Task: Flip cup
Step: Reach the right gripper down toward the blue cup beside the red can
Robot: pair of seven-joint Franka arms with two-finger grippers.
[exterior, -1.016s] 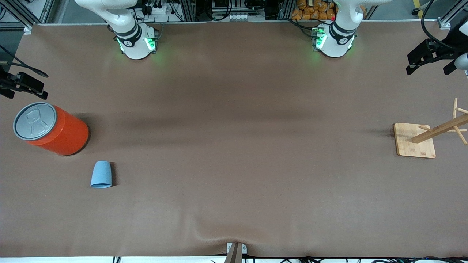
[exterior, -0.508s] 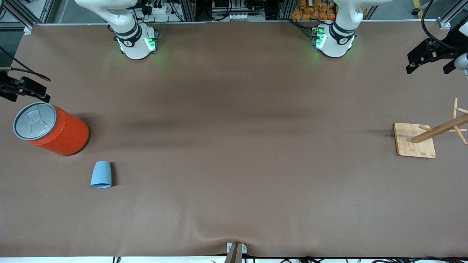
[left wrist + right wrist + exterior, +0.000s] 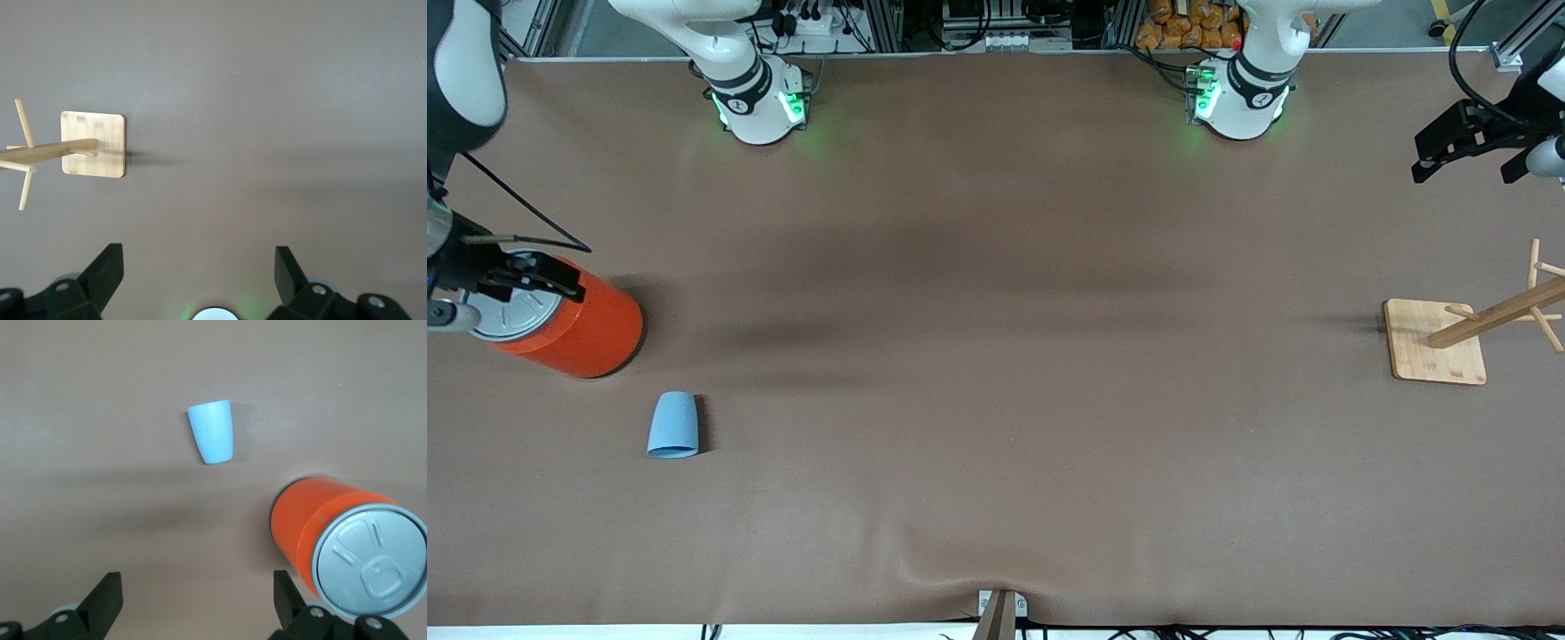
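Note:
The small light-blue cup [image 3: 673,426] appears to lie on its side on the brown table, wide end toward the front camera, and a sliver of its inside shows. It is nearer to the front camera than the orange can [image 3: 578,324]. In the right wrist view the cup [image 3: 211,431] lies apart from the can [image 3: 313,520]. My right gripper [image 3: 534,277] hangs open and empty over the can's grey lid, and its two fingers stand wide apart in the right wrist view [image 3: 195,587]. My left gripper [image 3: 1472,164] waits open and empty over the left arm's end of the table, also seen in the left wrist view [image 3: 199,257].
A wooden peg rack on a square bamboo base [image 3: 1436,340] stands at the left arm's end of the table, and shows in the left wrist view [image 3: 93,145]. The brown mat bulges slightly at the near edge by a clamp [image 3: 1000,609].
My right gripper has moved from the table's edge to over the orange can's lid, with more of its arm now in view. The cup and can have not moved. The left gripper has barely shifted.

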